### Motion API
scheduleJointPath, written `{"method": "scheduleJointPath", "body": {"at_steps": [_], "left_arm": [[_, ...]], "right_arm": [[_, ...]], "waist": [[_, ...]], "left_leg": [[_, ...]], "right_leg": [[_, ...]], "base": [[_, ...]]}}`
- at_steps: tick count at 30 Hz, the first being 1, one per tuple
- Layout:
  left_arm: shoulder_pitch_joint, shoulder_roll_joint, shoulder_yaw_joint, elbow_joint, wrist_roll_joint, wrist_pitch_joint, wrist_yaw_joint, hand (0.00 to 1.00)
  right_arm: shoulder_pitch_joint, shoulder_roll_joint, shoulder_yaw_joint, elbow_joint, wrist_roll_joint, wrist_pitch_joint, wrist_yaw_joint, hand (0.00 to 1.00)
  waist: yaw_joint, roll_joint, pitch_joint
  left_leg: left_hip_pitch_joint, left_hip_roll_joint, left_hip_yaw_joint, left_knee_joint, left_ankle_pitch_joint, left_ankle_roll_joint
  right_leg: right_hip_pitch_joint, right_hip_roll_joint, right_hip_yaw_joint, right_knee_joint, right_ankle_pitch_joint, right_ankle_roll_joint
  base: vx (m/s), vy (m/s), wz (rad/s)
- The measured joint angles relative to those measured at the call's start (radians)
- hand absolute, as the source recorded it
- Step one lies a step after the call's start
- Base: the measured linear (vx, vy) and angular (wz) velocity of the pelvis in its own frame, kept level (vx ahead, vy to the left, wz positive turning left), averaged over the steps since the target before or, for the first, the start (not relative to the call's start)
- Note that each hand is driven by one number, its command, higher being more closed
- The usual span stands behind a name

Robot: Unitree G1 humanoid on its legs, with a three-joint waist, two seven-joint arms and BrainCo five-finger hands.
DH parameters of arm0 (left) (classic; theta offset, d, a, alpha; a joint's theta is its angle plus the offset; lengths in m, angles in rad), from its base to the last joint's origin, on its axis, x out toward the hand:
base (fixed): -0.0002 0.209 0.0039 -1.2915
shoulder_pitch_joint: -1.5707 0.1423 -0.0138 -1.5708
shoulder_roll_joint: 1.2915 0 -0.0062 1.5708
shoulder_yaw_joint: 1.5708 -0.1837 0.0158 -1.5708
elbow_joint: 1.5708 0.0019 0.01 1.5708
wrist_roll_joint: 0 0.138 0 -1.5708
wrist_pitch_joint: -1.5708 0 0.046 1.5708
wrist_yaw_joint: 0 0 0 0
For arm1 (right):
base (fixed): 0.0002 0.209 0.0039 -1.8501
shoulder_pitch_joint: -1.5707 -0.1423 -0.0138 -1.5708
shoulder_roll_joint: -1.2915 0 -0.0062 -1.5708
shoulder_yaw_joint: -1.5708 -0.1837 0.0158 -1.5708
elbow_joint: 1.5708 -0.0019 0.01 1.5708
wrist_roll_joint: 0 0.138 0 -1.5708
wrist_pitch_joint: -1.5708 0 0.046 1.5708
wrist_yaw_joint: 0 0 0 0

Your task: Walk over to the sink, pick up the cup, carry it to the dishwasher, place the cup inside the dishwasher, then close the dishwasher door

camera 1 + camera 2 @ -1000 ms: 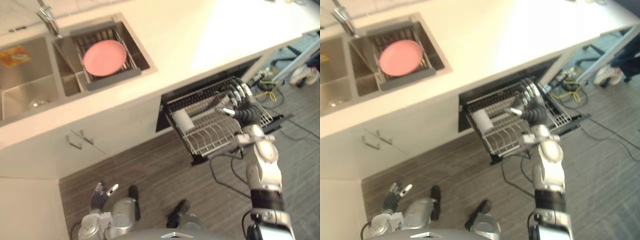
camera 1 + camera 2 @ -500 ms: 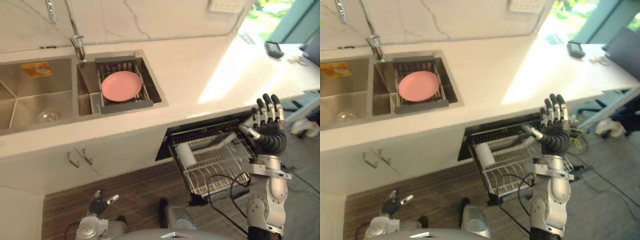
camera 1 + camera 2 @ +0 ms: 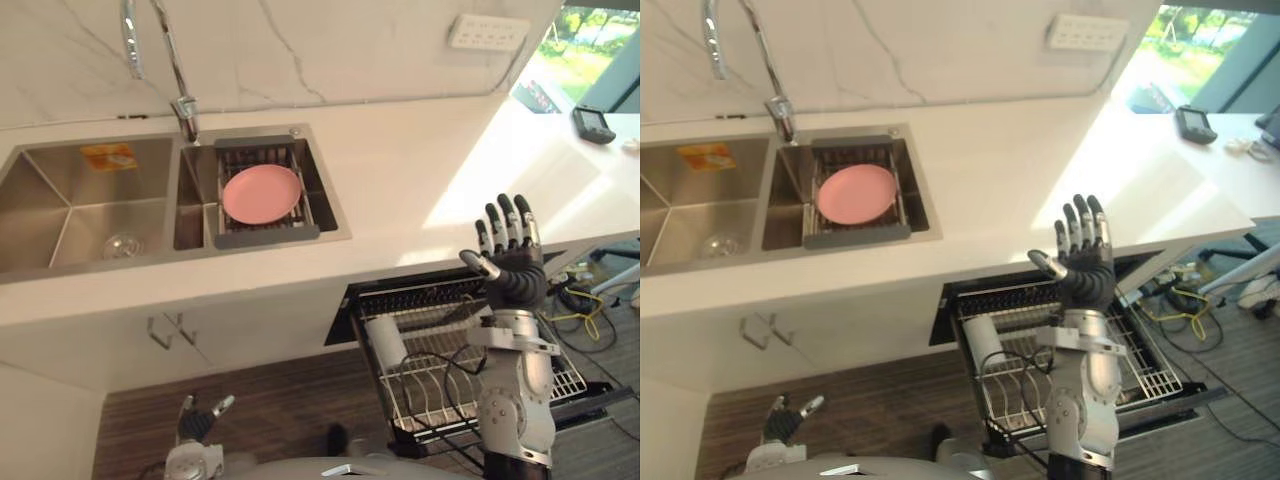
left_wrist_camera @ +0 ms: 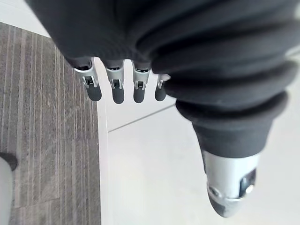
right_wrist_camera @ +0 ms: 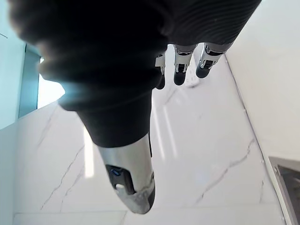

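Observation:
The white cup (image 3: 385, 341) lies on its side at the left end of the wire rack (image 3: 455, 385), which is pulled out of the open dishwasher (image 3: 960, 300) under the counter. My right hand (image 3: 510, 262) is raised upright above the rack, palm towards the counter, fingers straight and spread, holding nothing. In the right wrist view its fingers (image 5: 180, 70) point at a marble wall. My left hand (image 3: 196, 424) hangs low near the floor with relaxed fingers (image 4: 115, 91) and is empty.
A double sink (image 3: 60, 205) sits in the counter at left, with a pink plate (image 3: 261, 194) on a drain rack in its right basin and a tap (image 3: 180, 95) behind. A dark phone (image 3: 593, 122) lies on the counter's far right. Cables (image 3: 580, 300) trail on the floor right of the dishwasher.
The camera has tilted up and shifted, so the wall now shows. My right hand has lifted off the rack and now stands upright above it. The cup stays in the rack.

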Motion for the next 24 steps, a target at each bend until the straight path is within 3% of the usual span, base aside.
{"method": "scheduleJointPath", "body": {"at_steps": [1,3,5,6,7,8,10,11,12,13,15,16,18,20,21,22,24], "left_arm": [[0.0,0.0,0.005,-0.009,0.001,-0.014,0.013,0.0],[0.007,-0.008,0.009,-0.031,0.045,-0.018,0.055,0.0],[0.009,-0.019,0.013,-0.053,0.106,-0.022,0.097,0.0],[0.009,-0.023,0.024,-0.081,0.118,-0.024,0.108,0.0],[0.012,-0.027,0.034,-0.094,0.117,-0.031,0.113,0.0],[0.023,-0.033,0.04,-0.12,0.116,-0.033,0.111,0.0],[0.04,-0.049,0.054,-0.117,0.113,-0.041,0.067,0.0],[0.027,-0.039,0.05,-0.097,0.107,-0.042,0.033,0.0],[0.027,-0.013,0.044,-0.099,0.105,-0.053,0.013,0.0],[0.015,-0.007,0.043,-0.092,0.103,-0.053,-0.001,0.0],[-0.001,0.015,0.025,-0.054,0.095,-0.034,-0.053,0.0],[-0.002,0.019,0.021,-0.052,0.094,-0.031,-0.059,0.0],[-0.034,0.04,-0.015,-0.003,0.052,0.002,-0.109,0.0],[-0.047,0.058,-0.045,0.021,0.037,0.018,-0.141,0.0],[-0.047,0.064,-0.06,0.025,0.036,0.023,-0.153,0.0],[-0.047,0.073,-0.084,0.033,0.038,0.029,-0.171,0.0],[-0.049,0.076,-0.094,0.044,0.038,0.034,-0.177,0.0]], "right_arm": [[0.012,-0.001,0.0,-0.003,0.003,-0.001,0.0,0.0],[0.015,-0.008,-0.016,-0.005,0.003,-0.009,-0.004,0.0],[0.011,-0.008,-0.027,-0.011,0.003,-0.017,-0.006,0.0],[0.007,-0.007,-0.025,-0.01,0.003,-0.017,-0.007,0.0],[0.008,-0.008,-0.017,-0.008,0.003,-0.018,-0.007,0.0],[0.001,-0.01,-0.008,-0.009,0.002,-0.023,-0.006,0.0],[-0.039,-0.026,0.034,-0.01,0.002,-0.037,-0.005,0.0],[-0.056,-0.036,0.051,-0.006,0.003,-0.056,-0.006,0.0],[-0.053,-0.037,0.058,0.003,0.003,-0.061,-0.005,0.0],[-0.058,-0.044,0.057,0.009,0.003,-0.061,-0.006,0.0],[-0.051,-0.043,0.059,0.01,0.003,-0.072,-0.005,0.0],[-0.047,-0.043,0.059,0.01,0.003,-0.076,-0.005,0.0],[-0.03,-0.039,0.051,0.009,0.003,-0.076,-0.008,0.0],[-0.018,-0.023,0.05,0.009,0.001,-0.074,-0.024,0.0],[-0.012,-0.019,0.052,0.009,0.0,-0.074,-0.03,0.0],[-0.007,-0.015,0.052,0.009,-0.004,-0.074,-0.046,0.0],[-0.013,-0.014,0.05,0.007,-0.01,-0.077,-0.051,0.0]], "waist": [[0.0,0.001,0.004],[0.009,0.006,0.014],[0.012,0.018,0.032],[0.013,0.008,0.066],[0.019,0.0,0.074],[0.03,-0.001,0.074],[0.035,0.039,0.061],[0.035,0.05,0.069],[0.032,0.01,0.06],[0.035,-0.006,0.053],[0.023,-0.032,0.025],[0.02,-0.039,0.02],[0.018,-0.045,0.019],[0.007,-0.059,0.026],[0.0,-0.062,0.025],[-0.014,-0.053,0.025],[-0.026,-0.063,0.009]], "left_leg": [[-0.047,0.006,0.059,0.088,-0.001,0.001],[-0.057,0.009,0.109,0.084,0.0,0.0],[-0.062,-0.005,0.115,0.05,0.009,-0.015],[-0.094,-0.016,0.113,0.114,0.005,-0.017],[-0.106,-0.023,0.115,0.122,-0.013,0.006],[-0.113,-0.028,0.086,0.088,-0.022,0.005],[-0.09,0.018,0.058,-0.017,-0.036,-0.019],[-0.092,0.028,0.109,-0.014,0.013,0.0],[-0.078,0.001,0.152,-0.015,0.018,0.009],[-0.073,-0.009,0.17,-0.014,0.013,0.028],[-0.061,-0.05,0.199,-0.044,0.0,0.048],[-0.054,-0.058,0.2,-0.054,-0.002,0.051],[-0.009,-0.069,0.217,-0.106,-0.004,0.059],[0.058,-0.076,0.219,-0.142,-0.003,0.072],[0.084,-0.076,0.216,-0.159,-0.004,0.071],[0.118,-0.065,0.212,-0.173,0.001,0.069],[0.126,-0.048,0.219,-0.168,-0.003,0.064]], "right_leg": [[0.025,-0.015,-0.036,-0.011,0.005,-0.004],[0.042,-0.029,-0.085,-0.02,0.003,-0.001],[0.046,-0.035,-0.087,-0.032,0.001,0.003],[0.069,-0.046,-0.073,-0.042,0.0,0.004],[0.075,-0.059,-0.072,-0.046,-0.001,0.006],[0.069,-0.069,-0.05,-0.054,-0.007,0.014],[0.075,-0.033,0.004,-0.081,-0.017,0.029],[0.03,-0.039,0.032,0.069,-0.055,0.015],[0.028,-0.068,0.038,0.131,-0.115,0.04],[0.028,-0.083,0.043,0.125,-0.124,0.059],[0.01,-0.115,0.064,0.125,-0.133,0.057],[0.005,-0.12,0.07,0.133,-0.135,0.059],[-0.115,-0.137,0.067,0.427,-0.149,0.033],[-0.195,-0.149,0.07,0.635,-0.098,0.008],[-0.21,-0.151,0.071,0.687,-0.078,0.002],[-0.216,-0.148,0.061,0.722,-0.11,0.004],[-0.246,-0.137,0.027,0.676,-0.171,0.004]], "base": [[-0.07,0.053,0.85],[-0.11,0.071,0.88],[-0.1,0.084,0.84],[-0.09,0.077,0.68],[-0.13,0.074,0.31],[-0.16,0.126,-0.23],[-0.05,0.165,-0.63],[0.13,0.171,-0.58],[0.17,0.144,-0.49],[0.11,0.145,-0.4],[0.12,0.194,-0.31],[0.15,0.16,-0.27],[0.17,0.101,-0.33],[0.21,0.076,-0.14],[0.27,0.034,0.04],[0.3,-0.006,0.08],[0.37,-0.084,0.03]]}}
